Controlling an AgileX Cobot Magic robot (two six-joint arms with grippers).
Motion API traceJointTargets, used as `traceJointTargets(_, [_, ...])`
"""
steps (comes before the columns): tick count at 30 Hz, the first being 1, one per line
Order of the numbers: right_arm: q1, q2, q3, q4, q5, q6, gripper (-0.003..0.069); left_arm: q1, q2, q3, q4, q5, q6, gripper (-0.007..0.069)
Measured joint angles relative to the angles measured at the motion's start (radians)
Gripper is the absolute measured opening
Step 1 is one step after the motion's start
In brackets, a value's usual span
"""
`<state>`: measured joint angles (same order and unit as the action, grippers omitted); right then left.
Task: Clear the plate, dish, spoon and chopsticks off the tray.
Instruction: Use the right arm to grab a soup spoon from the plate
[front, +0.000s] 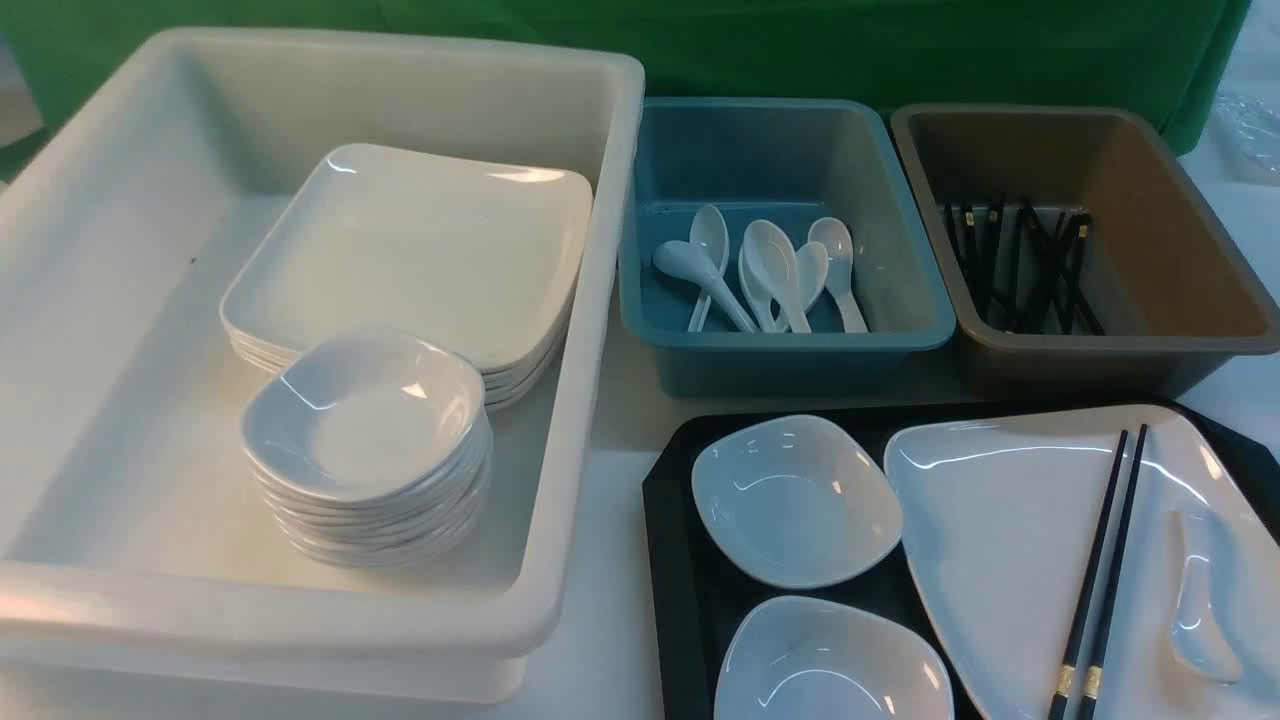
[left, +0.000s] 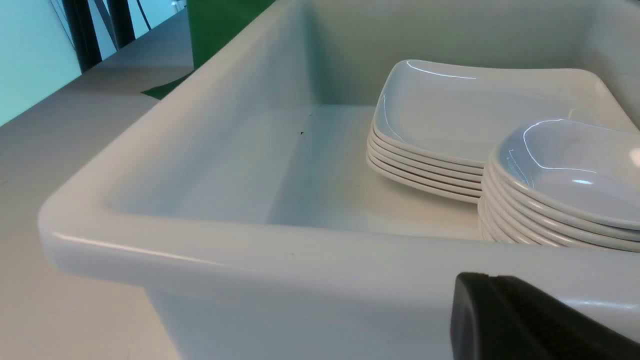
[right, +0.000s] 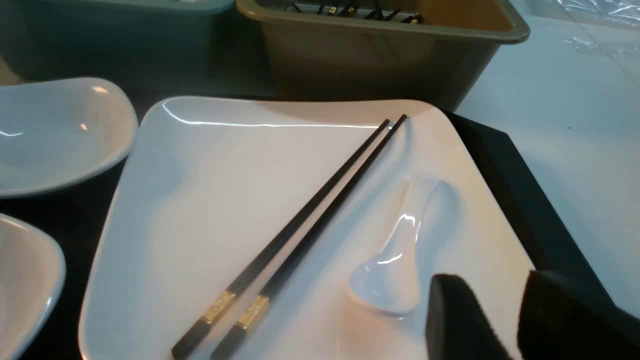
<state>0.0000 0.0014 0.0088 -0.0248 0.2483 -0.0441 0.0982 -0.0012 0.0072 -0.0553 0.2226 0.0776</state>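
A black tray (front: 675, 560) at the front right carries two small white dishes, one further back (front: 795, 500) and one nearer (front: 830, 665), and a large white plate (front: 1000, 540). On the plate lie a pair of black chopsticks (front: 1105, 560) and a white spoon (front: 1200, 600). In the right wrist view my right gripper (right: 492, 292) hovers open and empty over the plate (right: 210, 200), just beside the bowl of the spoon (right: 395, 260), with the chopsticks (right: 320, 205) further off. My left gripper (left: 480, 282) is shut and empty, outside the near wall of the white tub (left: 250, 260). Neither gripper shows in the front view.
The big white tub (front: 600, 300) at the left holds a stack of plates (front: 420, 250) and a stack of dishes (front: 365, 420). Behind the tray stand a blue tub (front: 780, 340) with several spoons and a brown tub (front: 1100, 350) with several chopsticks. A green backdrop closes the far side.
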Motion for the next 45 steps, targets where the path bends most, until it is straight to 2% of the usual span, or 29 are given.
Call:
traceJointTargets(24, [0.000, 0.000, 0.000, 0.000, 0.000, 0.000, 0.0239, 0.000, 0.000, 0.000, 0.023, -0.003, 0.000, 0.0020])
traceJointTargets(26, [0.000, 0.000, 0.000, 0.000, 0.000, 0.000, 0.0239, 0.000, 0.000, 0.000, -0.009, -0.041, -0.012, 0.0020])
traceJointTargets(33, [0.000, 0.000, 0.000, 0.000, 0.000, 0.000, 0.0239, 0.000, 0.000, 0.000, -0.374, -0.326, -0.169, 0.0020])
traceJointTargets(35, [0.000, 0.000, 0.000, 0.000, 0.000, 0.000, 0.0239, 0.000, 0.000, 0.000, -0.405, -0.389, -0.214, 0.0020])
traceJointTargets(38, [0.000, 0.000, 0.000, 0.000, -0.001, 0.000, 0.0239, 0.000, 0.000, 0.000, -0.418, -0.464, -0.294, 0.0020])
traceJointTargets(41, [0.000, 0.000, 0.000, 0.025, -0.046, 0.020, 0.0239, 0.000, 0.000, 0.000, -0.388, -0.642, -0.475, 0.0020])
traceJointTargets(42, [0.000, 0.000, 0.000, 0.025, -0.046, 0.025, 0.0239, 0.000, 0.000, 0.000, -0.388, -0.654, -0.487, 0.0020])
traceJointTargets(43, [0.000, 0.000, 0.000, 0.057, -0.091, 0.060, 0.0239, 0.000, 0.000, -0.002, -0.352, -0.708, -0.544, 0.0020])
traceJointTargets(45, [0.000, 0.000, 0.000, 0.136, -0.239, 0.208, 0.0239, 0.000, 0.000, -0.061, -0.244, -0.760, -0.668, 0.0020])
